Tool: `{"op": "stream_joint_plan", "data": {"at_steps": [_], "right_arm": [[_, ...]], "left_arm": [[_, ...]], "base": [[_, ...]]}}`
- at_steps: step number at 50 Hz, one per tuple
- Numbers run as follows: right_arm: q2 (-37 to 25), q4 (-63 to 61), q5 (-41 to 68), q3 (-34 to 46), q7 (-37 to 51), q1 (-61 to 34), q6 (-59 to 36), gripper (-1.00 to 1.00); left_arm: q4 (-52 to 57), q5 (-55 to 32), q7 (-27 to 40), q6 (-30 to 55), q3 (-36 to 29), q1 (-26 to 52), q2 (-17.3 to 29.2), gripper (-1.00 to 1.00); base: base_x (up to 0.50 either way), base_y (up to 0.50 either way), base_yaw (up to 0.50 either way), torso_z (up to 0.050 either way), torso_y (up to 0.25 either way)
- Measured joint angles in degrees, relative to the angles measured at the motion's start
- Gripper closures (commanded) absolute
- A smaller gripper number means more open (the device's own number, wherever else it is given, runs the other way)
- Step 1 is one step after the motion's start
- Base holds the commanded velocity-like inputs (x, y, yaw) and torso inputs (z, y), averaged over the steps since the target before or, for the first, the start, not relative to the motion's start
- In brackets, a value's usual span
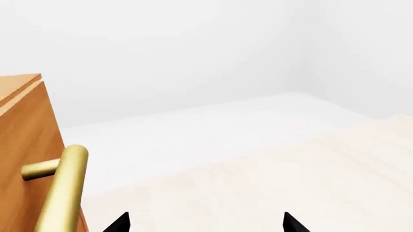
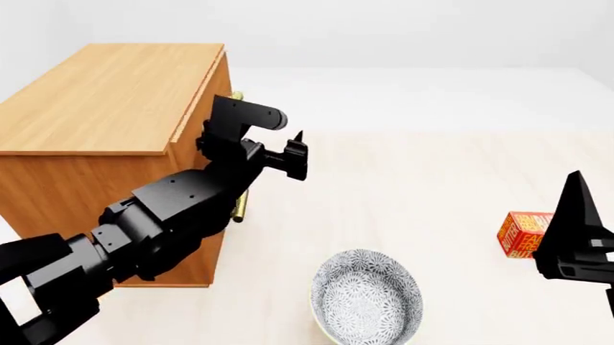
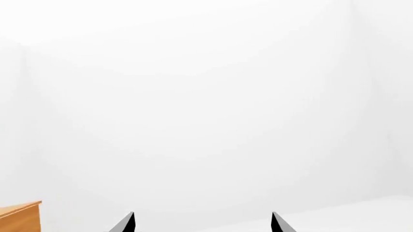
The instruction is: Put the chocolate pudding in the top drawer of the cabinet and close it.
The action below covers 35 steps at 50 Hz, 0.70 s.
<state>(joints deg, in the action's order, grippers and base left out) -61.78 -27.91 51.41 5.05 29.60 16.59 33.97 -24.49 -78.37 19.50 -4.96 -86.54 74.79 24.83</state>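
The light-brown wooden cabinet [image 2: 106, 93] stands at the left of the head view, its drawer front facing right and seen edge-on. Ends of brass handles [image 2: 240, 205] show beside my left arm. My left gripper [image 2: 292, 154] hovers just off the upper part of that front. In the left wrist view a brass bar handle [image 1: 65, 193] lies beside my left gripper [image 1: 206, 223], which is open and empty. My right gripper [image 2: 579, 215] points upward at the right edge; in its own wrist view the right gripper [image 3: 202, 223] is open and empty. The chocolate pudding is out of view.
A red-orange butter box [image 2: 523, 233] lies on the pale table [image 2: 432, 187] just left of my right gripper. A patterned grey-white bowl [image 2: 367, 296] sits near the front edge, in the middle. The right wrist view shows white wall and a cabinet corner [image 3: 19, 217].
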Motion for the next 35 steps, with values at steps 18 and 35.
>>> {"op": "stream_joint_plan", "data": {"at_steps": [18,35], "right_arm": [[0.35,-0.1,-0.05,-0.04,-0.13,-0.45,-0.73,-1.0],[0.63,-0.52,-0.39,0.19,0.11,-1.42,-1.97,-1.0]], "left_arm": [[7.98,1.74,2.25,-1.94,0.05,-1.48,5.29,-1.0],[16.38,3.09,1.34,-4.78,0.69,-2.59,10.33,-1.0]], "base": [[0.0,0.0,0.0,0.0,0.0],[0.0,0.0,0.0,0.0,0.0]]}}
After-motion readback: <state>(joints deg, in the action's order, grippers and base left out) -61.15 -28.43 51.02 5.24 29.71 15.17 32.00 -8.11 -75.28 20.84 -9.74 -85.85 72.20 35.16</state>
